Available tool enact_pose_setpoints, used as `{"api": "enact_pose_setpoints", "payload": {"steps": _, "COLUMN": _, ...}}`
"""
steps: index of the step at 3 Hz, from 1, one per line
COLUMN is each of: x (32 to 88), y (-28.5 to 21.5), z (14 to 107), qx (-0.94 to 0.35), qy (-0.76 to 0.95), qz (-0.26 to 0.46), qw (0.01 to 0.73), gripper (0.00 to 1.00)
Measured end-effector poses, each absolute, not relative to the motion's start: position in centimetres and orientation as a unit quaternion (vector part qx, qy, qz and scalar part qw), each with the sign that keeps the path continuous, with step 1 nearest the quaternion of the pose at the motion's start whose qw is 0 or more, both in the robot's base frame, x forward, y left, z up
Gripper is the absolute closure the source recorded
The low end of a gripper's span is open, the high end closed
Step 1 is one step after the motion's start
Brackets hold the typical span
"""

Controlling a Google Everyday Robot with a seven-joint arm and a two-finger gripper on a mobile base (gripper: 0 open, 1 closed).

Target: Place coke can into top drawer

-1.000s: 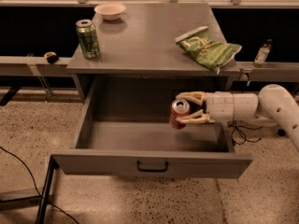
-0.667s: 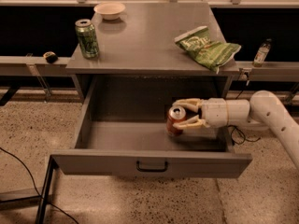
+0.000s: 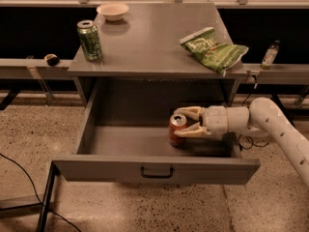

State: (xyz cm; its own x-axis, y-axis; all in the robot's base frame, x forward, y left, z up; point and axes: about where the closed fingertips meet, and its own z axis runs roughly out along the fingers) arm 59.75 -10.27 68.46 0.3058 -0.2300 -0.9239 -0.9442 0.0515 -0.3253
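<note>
Tabletop (image 3: 149, 47): grey, carries green can (image 3: 90, 40), bowl (image 3: 112, 10), chip bag (image 3: 212, 50).
Drawer (image 3: 154, 169): pulled open below.
Coke can (image 3: 176, 130): upright inside drawer, right side.
Hand (image 3: 177, 123): opening around can.
Change: can sank lower since a second ago, seemingly onto drawer floor; letting go under way.

A red coke can (image 3: 175, 140) (silver top up) sits upright in the right half of the open top drawer (image 3: 96, 169), a wide, shallow grey metal drawer pulled out; the gripper (image 3: 176, 123) is opening around the can's upper sides.
</note>
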Motion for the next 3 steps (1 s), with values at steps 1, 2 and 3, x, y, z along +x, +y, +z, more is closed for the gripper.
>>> {"api": "enact_pose_setpoints", "payload": {"steps": 1, "x": 59.76, "y": -10.27, "z": 68.45, "qx": -0.603, "qy": 0.487, "qz": 0.332, "qw": 0.538, "gripper": 0.59}}
{"api": "enact_pose_setpoints", "payload": {"steps": 2, "x": 59.76, "y": -10.26, "z": 68.45, "qx": -0.603, "qy": 0.487, "qz": 0.332, "qw": 0.538, "gripper": 0.34}}
{"api": "enact_pose_setpoints", "payload": {"steps": 3, "x": 59.76, "y": -10.26, "z": 68.45, "qx": -0.603, "qy": 0.487, "qz": 0.332, "qw": 0.538, "gripper": 0.12}}
